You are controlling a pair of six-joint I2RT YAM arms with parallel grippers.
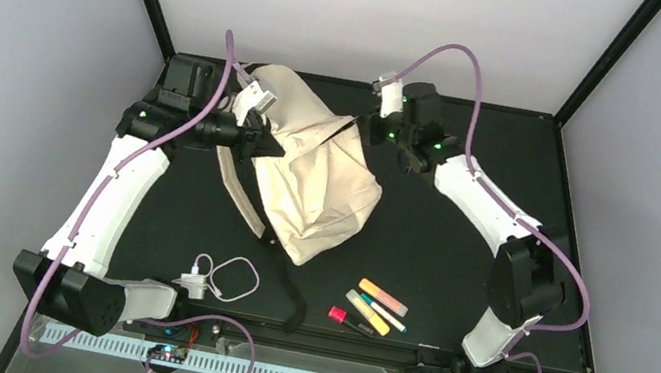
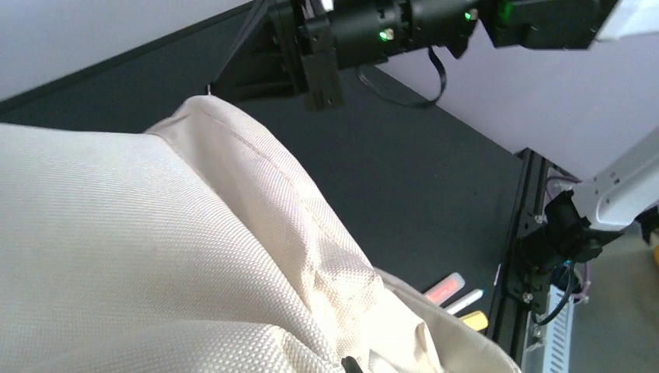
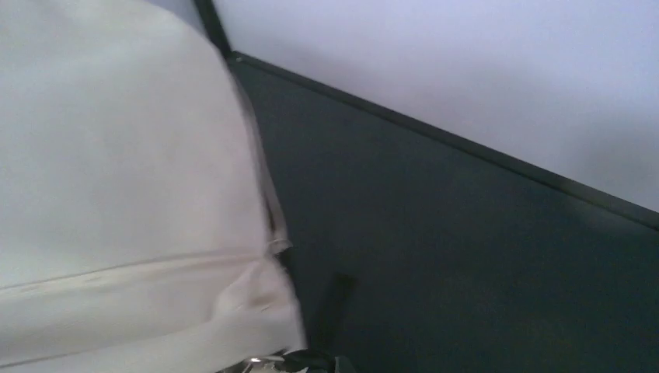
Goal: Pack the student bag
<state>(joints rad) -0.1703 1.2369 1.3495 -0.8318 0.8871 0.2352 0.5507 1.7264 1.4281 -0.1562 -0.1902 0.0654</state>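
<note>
The student bag (image 1: pixel 312 179) is rumpled and partly lifted off the black table (image 1: pixel 456 258), slightly toward 12 o'clock from the table's middle in the overhead view. Its long axis runs from about 11 o'clock to 5 o'clock. The narrower, rounded end is nearest the arm bases. A cream shoulder strap (image 1: pixel 239 192) curves along its 8 o'clock side, and a black strap (image 1: pixel 292 287) trails off toward 6 o'clock.

The left gripper (image 1: pixel 270 148) is at the bag's 9 o'clock edge, right against the fabric. Its wrist camera is partly filled with cream weave (image 2: pixel 155 249) and shows no fingers, so I cannot tell whether they are pinching or parted. The right gripper (image 1: pixel 368 134) sits at the bag's 1 o'clock corner, where the cloth rises to a point. Its wrist view shows blurred fabric (image 3: pixel 116 155) at 9 o'clock and no clear fingers, so its state is also unclear.

Near the front edge at 5 o'clock from the bag lie an orange highlighter (image 1: pixel 383 297), a yellow highlighter (image 1: pixel 368 313) and a red marker (image 1: pixel 343 318). A white charger with looped cable (image 1: pixel 215 279) rests at 7 o'clock.
</note>
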